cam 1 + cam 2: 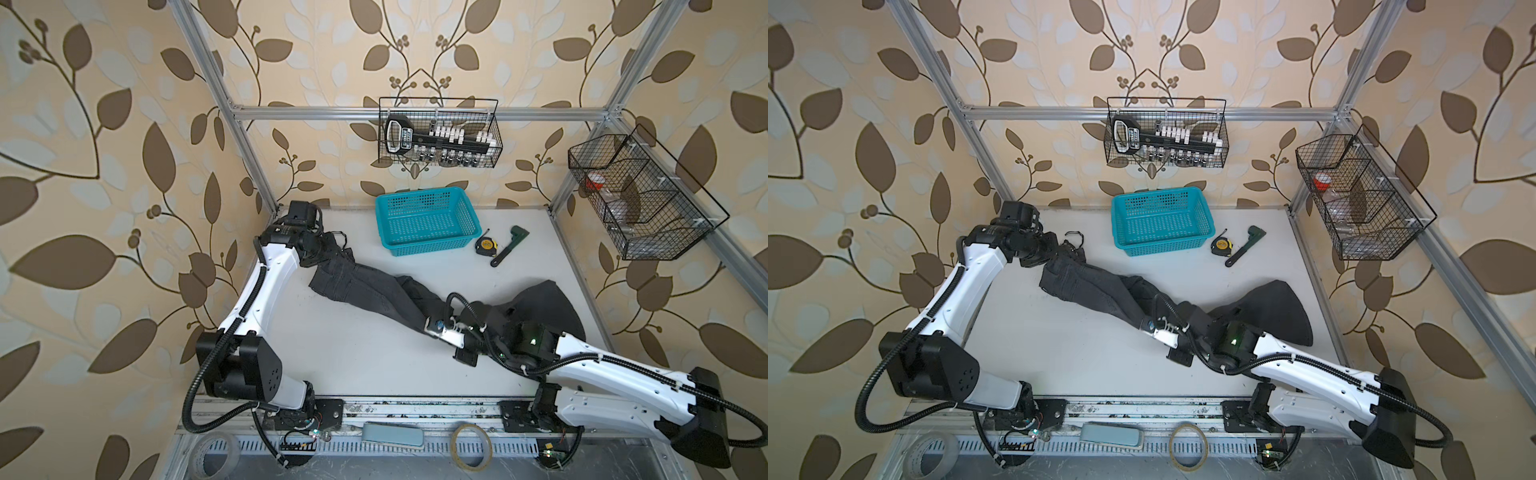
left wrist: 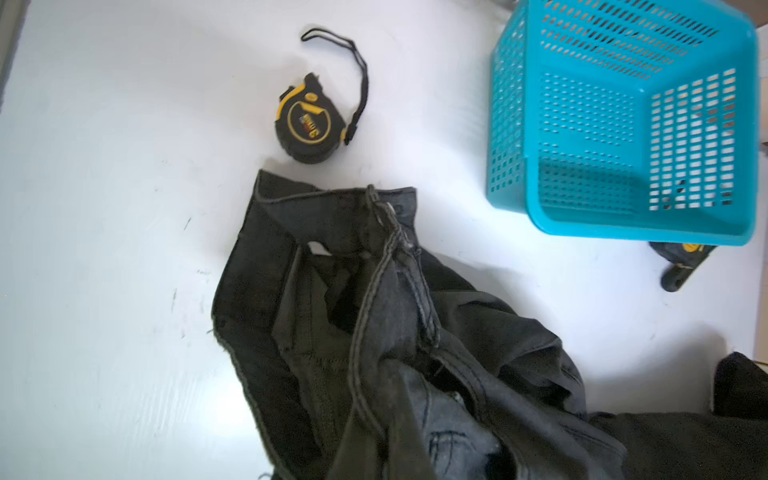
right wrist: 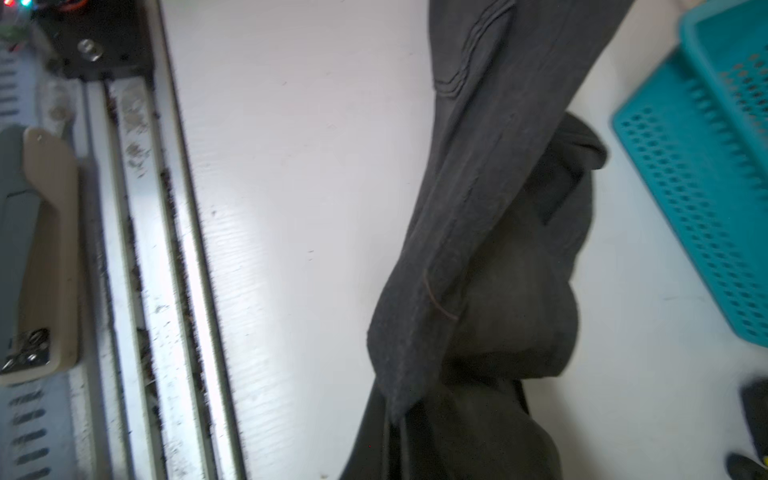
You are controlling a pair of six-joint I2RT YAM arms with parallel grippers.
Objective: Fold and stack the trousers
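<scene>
Both arms are gripping the trousers point(image 1: 374, 291), which are stretching slantwise over the table point(image 1: 353, 365) from ten o'clock through the middle to a heap at three o'clock: the left gripper point(image 1: 332, 249) is clamped tight on one end at ten o'clock, the right gripper point(image 1: 430, 327) pinched closed on a bunched stretch near the centre. To me they seem to be drawing the cloth straight ahead of a first fold. Next, I reckon, it is calling for laying the legs flat and carrying one end over the other, clear of the basket point(image 1: 424, 195) at twelve o'clock.
</scene>
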